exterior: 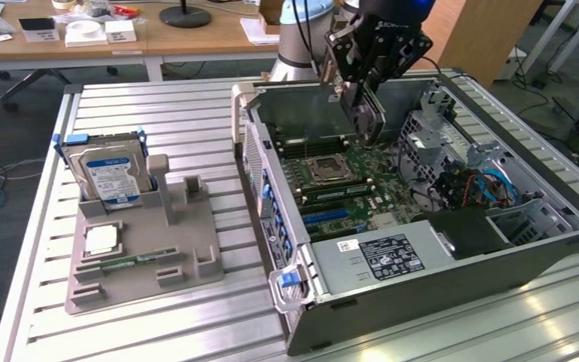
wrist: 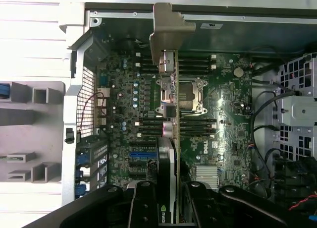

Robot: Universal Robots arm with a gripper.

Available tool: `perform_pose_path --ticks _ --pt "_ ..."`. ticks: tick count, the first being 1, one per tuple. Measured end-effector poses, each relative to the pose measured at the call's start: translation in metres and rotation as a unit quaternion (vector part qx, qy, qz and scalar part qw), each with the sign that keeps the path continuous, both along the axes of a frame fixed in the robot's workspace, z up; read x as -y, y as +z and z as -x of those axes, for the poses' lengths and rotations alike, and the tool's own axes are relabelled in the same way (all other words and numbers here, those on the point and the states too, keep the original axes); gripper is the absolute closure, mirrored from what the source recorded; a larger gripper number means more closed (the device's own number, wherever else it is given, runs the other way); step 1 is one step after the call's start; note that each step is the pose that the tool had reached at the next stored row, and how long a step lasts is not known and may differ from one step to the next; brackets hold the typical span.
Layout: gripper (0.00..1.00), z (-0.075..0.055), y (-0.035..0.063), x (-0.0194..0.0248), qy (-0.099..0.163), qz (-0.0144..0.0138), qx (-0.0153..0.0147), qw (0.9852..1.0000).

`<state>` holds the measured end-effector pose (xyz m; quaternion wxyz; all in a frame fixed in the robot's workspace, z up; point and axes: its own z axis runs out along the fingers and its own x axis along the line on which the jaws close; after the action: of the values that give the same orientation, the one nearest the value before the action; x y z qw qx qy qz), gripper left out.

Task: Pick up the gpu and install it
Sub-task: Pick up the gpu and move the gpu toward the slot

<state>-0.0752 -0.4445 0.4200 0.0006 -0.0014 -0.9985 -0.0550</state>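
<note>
Black gripper [exterior: 358,89] fingers are clamped on the gpu [exterior: 368,121], so your pick-up half looks sorted. The card hangs on its edge from the jaws, up over the open computer case [exterior: 451,264], and in the exterior view its lower end dips inside the case walls above the motherboard [exterior: 340,188].

From the wrist view you're looking straight down the gpu [wrist: 168,153] edge-on. The gripper [wrist: 167,196] pinches it from both flat faces, and the metal bracket end [wrist: 168,29] points away toward the far wall of the case. Under the card's line sits the CPU socket [wrist: 181,96] with the memory slots either side. The blue expansion slots [wrist: 143,153] are just off to one side of the card rather than straight under it, as far as I can judge from that angle.

So where you're at:
- Grabbed: yes, it's off the table and firmly held.
- Carried to the case: yes, it's over the board.
- Seated: no, my read is it isn't in any slot. It looks clear of the board, though I can't tell how much gap there is.

Over on the exterior view's left, the grey holder [exterior: 199,234] has the hard drive [exterior: 108,173] standing in it and the small memory stick [exterior: 133,262] lying flat, both well apart from the arm.

What's left, I reckon, is the fiddly bit: lining up with a slot and pushing the card home.
</note>
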Motion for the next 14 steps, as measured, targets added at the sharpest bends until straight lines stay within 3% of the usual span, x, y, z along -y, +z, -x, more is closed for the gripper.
perform_pose_path --ticks 14 --pt "0.73 -0.0057 0.0 0.0 0.0 0.0 0.0 1.0"
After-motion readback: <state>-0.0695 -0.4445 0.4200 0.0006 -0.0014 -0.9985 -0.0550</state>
